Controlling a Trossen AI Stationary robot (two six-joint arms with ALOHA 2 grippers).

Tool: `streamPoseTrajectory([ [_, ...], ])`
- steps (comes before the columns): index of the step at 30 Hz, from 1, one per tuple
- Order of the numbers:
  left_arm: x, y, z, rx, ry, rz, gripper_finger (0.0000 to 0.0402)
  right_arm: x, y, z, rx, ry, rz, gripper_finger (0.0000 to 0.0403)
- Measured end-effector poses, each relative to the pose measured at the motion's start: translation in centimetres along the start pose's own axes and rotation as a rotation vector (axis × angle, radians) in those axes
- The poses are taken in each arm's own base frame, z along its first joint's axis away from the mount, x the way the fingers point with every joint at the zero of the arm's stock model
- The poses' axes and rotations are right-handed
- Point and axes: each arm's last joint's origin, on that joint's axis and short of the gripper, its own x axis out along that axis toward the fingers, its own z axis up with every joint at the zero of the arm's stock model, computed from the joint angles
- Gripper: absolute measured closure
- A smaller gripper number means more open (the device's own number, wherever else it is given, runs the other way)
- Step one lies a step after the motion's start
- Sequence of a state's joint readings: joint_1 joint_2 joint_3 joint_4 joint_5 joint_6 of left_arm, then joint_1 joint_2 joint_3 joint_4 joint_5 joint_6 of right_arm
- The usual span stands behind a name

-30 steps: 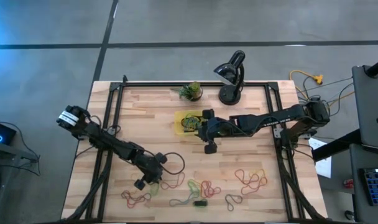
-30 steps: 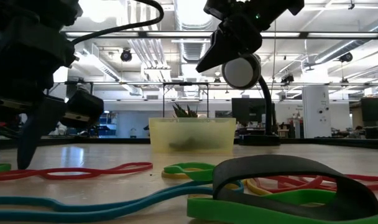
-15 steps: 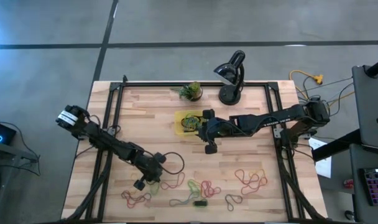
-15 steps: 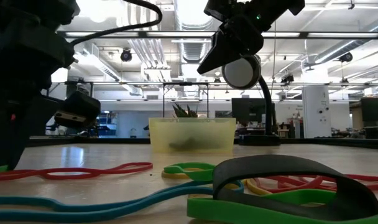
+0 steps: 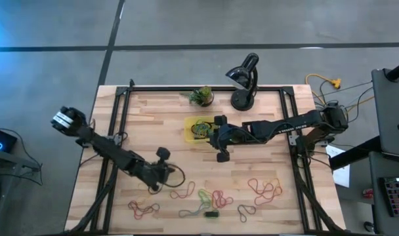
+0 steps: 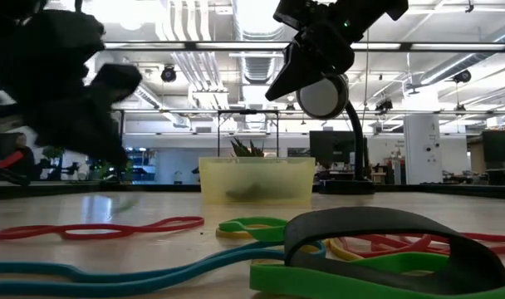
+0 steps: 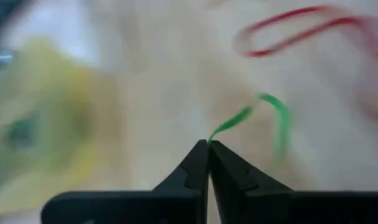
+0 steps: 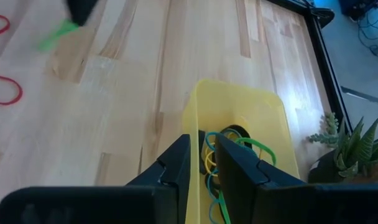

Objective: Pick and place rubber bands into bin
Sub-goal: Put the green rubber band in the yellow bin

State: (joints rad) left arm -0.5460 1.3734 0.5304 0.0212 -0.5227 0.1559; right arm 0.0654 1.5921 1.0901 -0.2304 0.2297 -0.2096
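Since the earlier frame, left gripper (image 7: pixel 207 144) lifts, pinching a green band (image 7: pixel 263 115) toward the bin (image 5: pixel 190 129); thin grip risks slipping. Right gripper (image 8: pixel 200 149), narrowly open, hovers over the bin.

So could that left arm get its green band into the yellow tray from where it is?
Probably yes. The left gripper is shut on a green rubber band, with bare table between it and the bin. The right gripper hangs over the bin's near rim and may crowd it.
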Motion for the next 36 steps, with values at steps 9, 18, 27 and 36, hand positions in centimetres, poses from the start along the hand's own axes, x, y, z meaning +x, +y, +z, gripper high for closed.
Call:
streamPoseTrajectory([
  [9,-0.8,2.0,1.3,0.112,-0.004,0.444,0.0401,0.0,0.0,0.0,0.000,-0.001,-0.006,0.0335],
  [18,0.1,6.1,2.2,0.144,-0.013,0.605,0.0401,-0.5,-0.2,0.2,0.001,-0.011,-0.010,0.0335],
  [27,1.9,11.8,0.7,0.058,-0.071,0.579,0.0401,-1.3,-0.4,0.5,0.009,-0.032,-0.015,0.0335],
  [36,4.3,14.7,-1.7,0.003,-0.065,0.514,0.0401,-1.4,-0.5,0.5,0.010,-0.037,-0.015,0.0335],
])
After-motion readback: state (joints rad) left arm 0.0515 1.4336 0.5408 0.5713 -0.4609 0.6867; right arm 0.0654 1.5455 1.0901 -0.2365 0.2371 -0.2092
